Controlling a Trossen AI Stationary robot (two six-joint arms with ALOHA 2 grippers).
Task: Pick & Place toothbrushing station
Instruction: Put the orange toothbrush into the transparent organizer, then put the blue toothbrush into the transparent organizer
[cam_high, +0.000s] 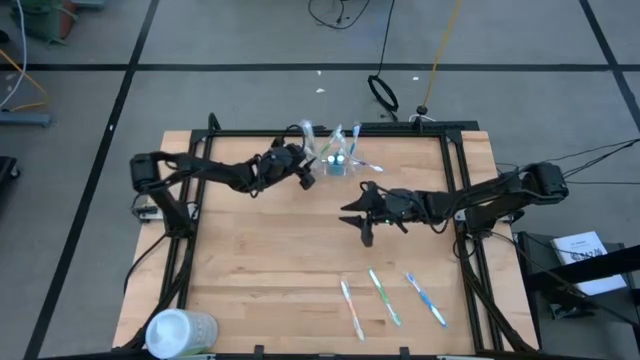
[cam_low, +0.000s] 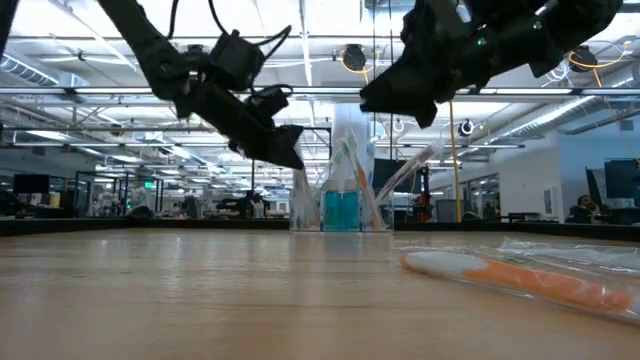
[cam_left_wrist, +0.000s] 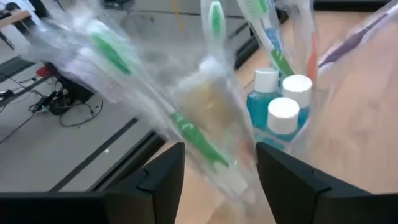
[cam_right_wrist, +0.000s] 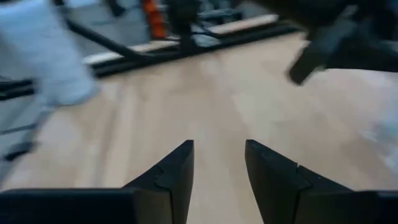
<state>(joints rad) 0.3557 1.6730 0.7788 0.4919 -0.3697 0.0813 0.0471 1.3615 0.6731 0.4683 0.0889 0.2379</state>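
The clear cup (cam_high: 337, 160) stands near the table's far edge, holding blue white-capped mouthwash bottles (cam_left_wrist: 283, 112) and several wrapped toothbrushes that lean out over its rim. My left gripper (cam_left_wrist: 221, 180) is open just left of the cup (cam_low: 340, 205). A green toothbrush (cam_left_wrist: 186, 127) in a clear wrapper slants down between its fingers. My right gripper (cam_right_wrist: 219, 168) is open and holds nothing, hovering over the table's middle (cam_high: 357, 225). Three more toothbrushes (cam_high: 385, 297) lie flat near the front right. My left gripper stands open around the lower end of the wrapped green toothbrush (cam_left_wrist: 227, 177), coming at it nearly level from the table's left. I cannot tell whether either finger touches the wrapper. The toothbrush leans with the others at the cup.
A larger whitish round container (cam_high: 180, 333) lies at the table's near left corner. A wrapped toothbrush with an orange handle (cam_low: 520, 278) lies close in the low view. Bare wood (cam_high: 270, 260) spreads across the table's middle and left.
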